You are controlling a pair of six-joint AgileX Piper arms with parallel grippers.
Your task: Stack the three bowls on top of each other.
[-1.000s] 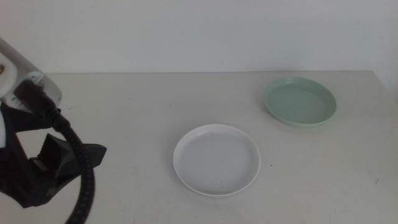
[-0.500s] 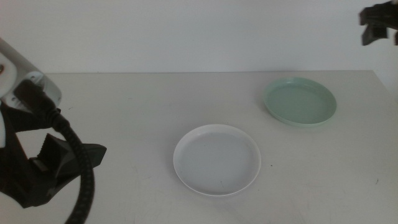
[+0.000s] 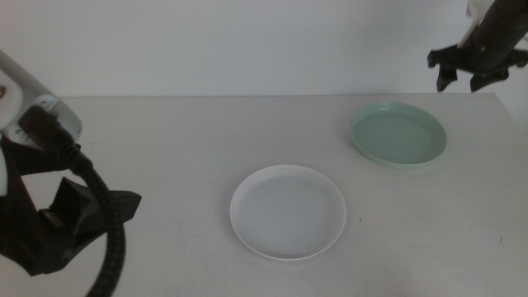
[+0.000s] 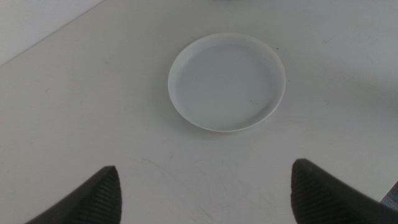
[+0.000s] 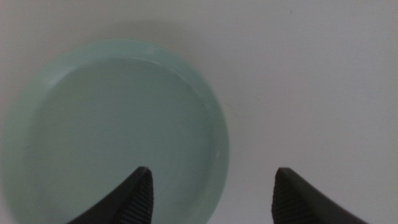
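"Green bowl first? Where is it?"

"The mint green bowl (image 3: pixel 398 134) sits at the far right of the table (image 3: pixel 181 157), well apart from the white bowl (image 3: pixel 287 211), which lies near the middle. Nothing is stacked yet. I can only see two bowls; no grey one shows."

"Which arm is closer to the green one?"

"The right gripper (image 3: pixel 469 72). It hangs in the air just past the bowl's far right edge, up above it. Its jaws are about half open and hold nothing. In the right wrist view the green bowl (image 5: pixel 115 130) lies right under it, with the rim's edge between the two jaws."

"So what should it do?"

"I think it needs to go straight down so the jaws slip over that rim."

"And the other arm?"

"The left gripper (image 4: pixel 205 196) waits at the near left of the table. Its jaws are wide apart, and empty. The white bowl (image 4: pixel 227 81) lies ahead of it, so that arm is nearer to the white one."
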